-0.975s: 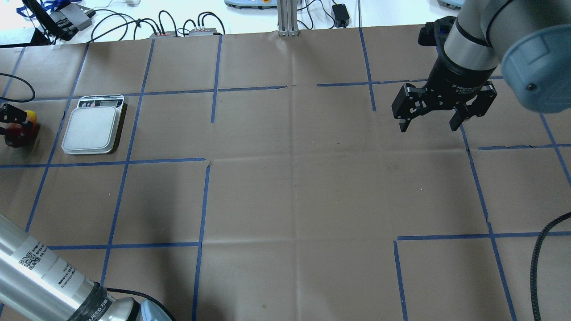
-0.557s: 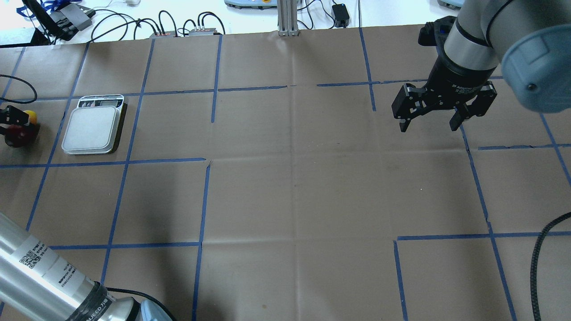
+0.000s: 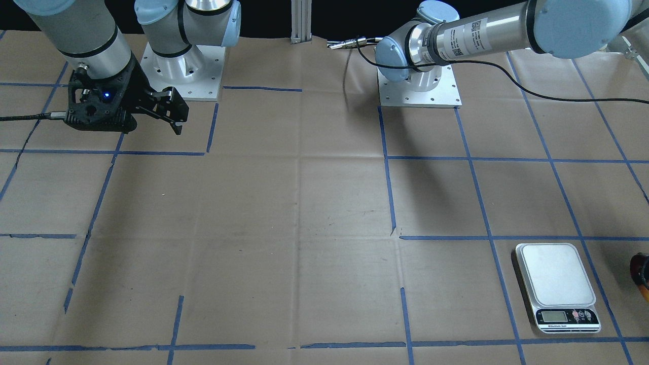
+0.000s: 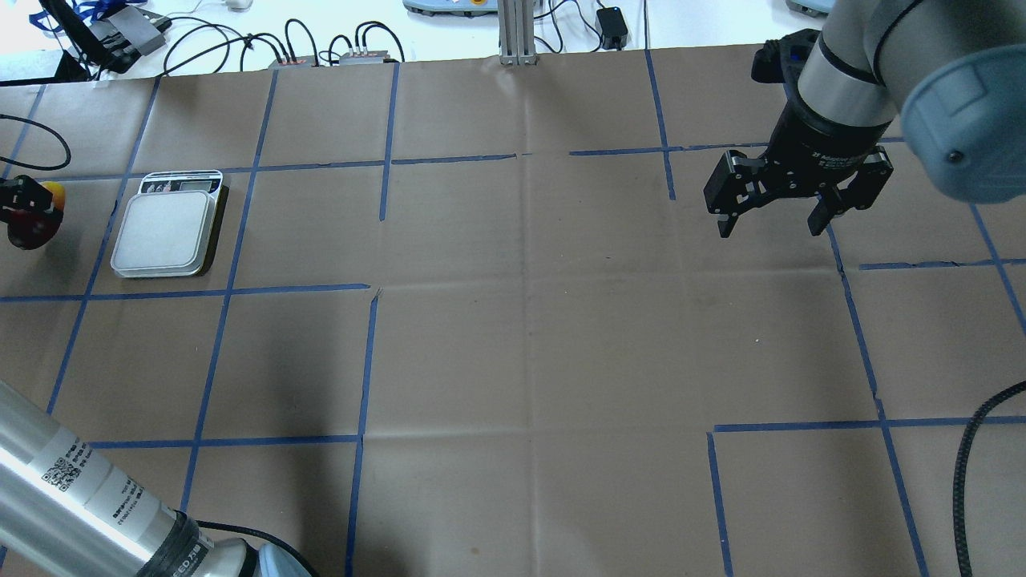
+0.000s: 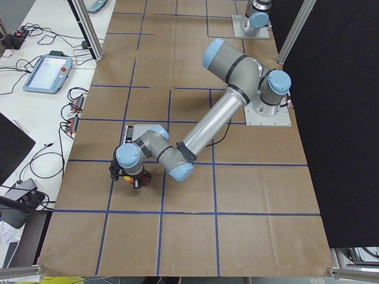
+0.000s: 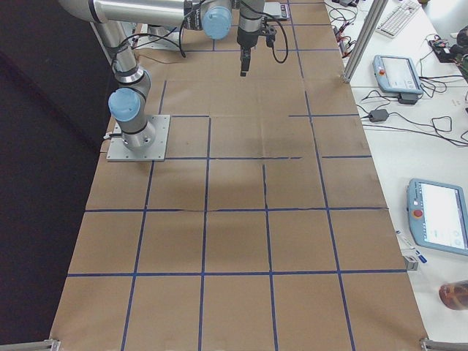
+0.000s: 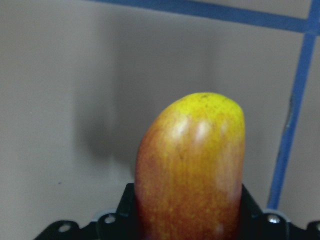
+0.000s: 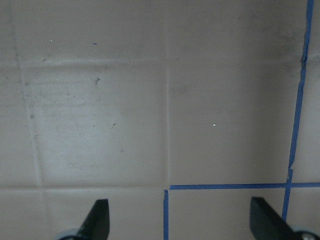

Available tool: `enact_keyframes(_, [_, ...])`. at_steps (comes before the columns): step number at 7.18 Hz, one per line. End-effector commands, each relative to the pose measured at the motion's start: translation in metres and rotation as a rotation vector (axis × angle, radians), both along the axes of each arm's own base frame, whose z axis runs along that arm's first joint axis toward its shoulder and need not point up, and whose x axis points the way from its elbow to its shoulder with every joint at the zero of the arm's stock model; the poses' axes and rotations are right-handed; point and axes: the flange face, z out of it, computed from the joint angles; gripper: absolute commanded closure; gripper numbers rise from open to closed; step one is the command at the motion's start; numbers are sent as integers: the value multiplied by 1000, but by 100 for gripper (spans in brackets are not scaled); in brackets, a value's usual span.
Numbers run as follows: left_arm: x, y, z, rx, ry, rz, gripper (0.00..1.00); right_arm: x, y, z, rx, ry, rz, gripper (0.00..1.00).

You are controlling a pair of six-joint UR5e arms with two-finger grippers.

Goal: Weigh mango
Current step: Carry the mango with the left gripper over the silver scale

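Observation:
The mango (image 4: 32, 228), dark red with a yellow end, is at the far left edge of the overhead view, left of the scale (image 4: 164, 232). My left gripper (image 4: 26, 213) is shut on it. The left wrist view shows the mango (image 7: 192, 165) upright between the black fingers (image 7: 125, 220), yellow end away from the camera, with brown paper behind it. In the front-facing view only a sliver of the mango (image 3: 642, 271) shows, right of the scale (image 3: 555, 281). The scale platform is bare. My right gripper (image 4: 768, 224) hangs open and empty over the far right of the table, also in its wrist view (image 8: 182, 220).
Brown paper with blue tape lines covers the table (image 4: 529, 336). Cables and small boxes (image 4: 321, 48) lie beyond the far edge. My left arm's long link (image 5: 213, 121) reaches in from the overhead view's lower left corner. A black cable (image 4: 966, 473) hangs at the right.
My left gripper with the mango has shifted a little toward the overhead view's top and looks slightly raised. The right arm and the scale have not moved.

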Motion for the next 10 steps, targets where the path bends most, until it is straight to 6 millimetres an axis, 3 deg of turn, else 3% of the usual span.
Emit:
enact_keyframes(1, [-87, -4, 22, 15, 16, -147, 79, 0, 0, 0, 0, 0, 0, 0])
enact_keyframes(2, [-130, 3, 12, 43, 40, -194, 79, 0, 0, 0, 0, 0, 0, 0])
enact_keyframes(3, [-160, 9, 5, 60, 52, -223, 79, 0, 0, 0, 0, 0, 0, 0])
enact_keyframes(4, [-170, 12, 3, 70, 54, -232, 78, 0, 0, 0, 0, 0, 0, 0])
enact_keyframes(6, [-171, 15, -3, 87, 39, -232, 76, 0, 0, 0, 0, 0, 0, 0])
enact_keyframes(7, [-169, 13, 0, 72, 29, -220, 65, 0, 0, 0, 0, 0, 0, 0])
enact_keyframes(8, [-169, 11, -2, 58, 23, -216, 21, 0, 0, 0, 0, 0, 0, 0])
enact_keyframes(9, [-169, 11, -1, 57, 25, -216, 2, 0, 0, 0, 0, 0, 0, 0])
enact_keyframes(10, [-169, 12, 0, 57, 25, -216, 1, 0, 0, 0, 0, 0, 0, 0])
